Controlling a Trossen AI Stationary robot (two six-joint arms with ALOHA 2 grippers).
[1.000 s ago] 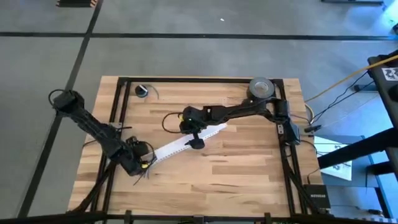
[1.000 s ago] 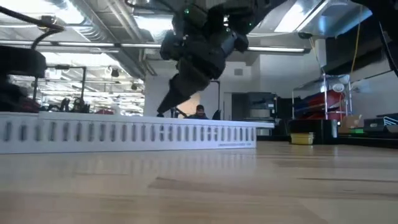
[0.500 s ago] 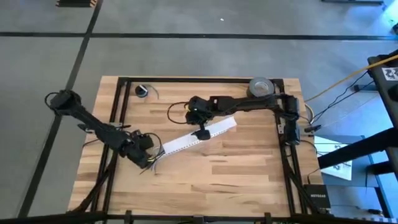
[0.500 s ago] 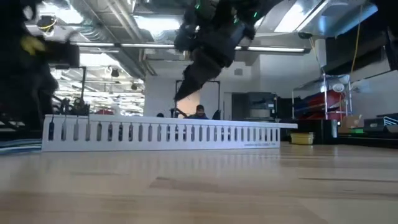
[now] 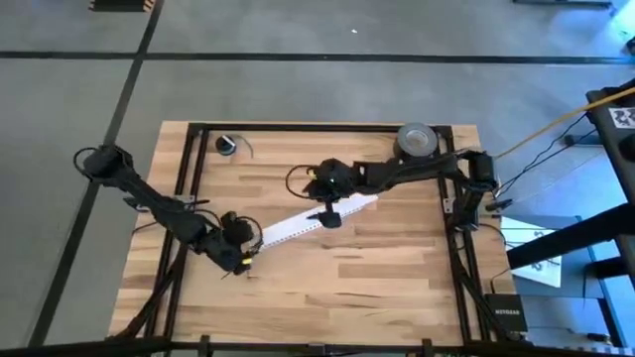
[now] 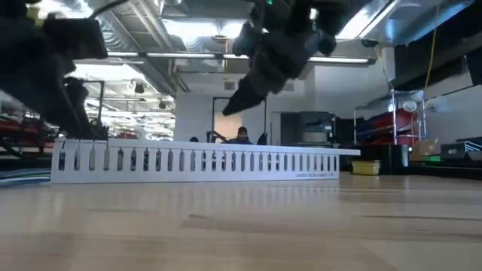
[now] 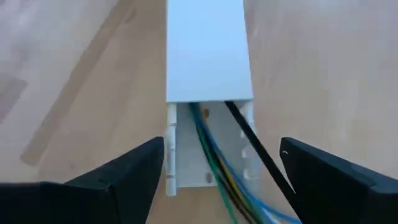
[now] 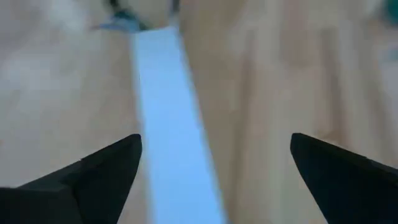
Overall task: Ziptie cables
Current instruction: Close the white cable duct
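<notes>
Showing only in left wrist view: cables (image 7: 208,152) inside white duct (image 7: 208,56).

White slotted duct (image 5: 316,216), tape roll (image 5: 418,138)

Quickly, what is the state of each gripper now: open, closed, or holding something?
Left gripper: jaws open, holding nothing, at the white slotted duct's end where the cables come out.
Right gripper: jaws open, holding nothing, above the duct.

i see my left gripper (image 7: 221,180) spread wide around the white slotted channel's (image 7: 208,56) open end, cables (image 7: 208,149) and a black strip (image 7: 255,149) running inside.
</notes>
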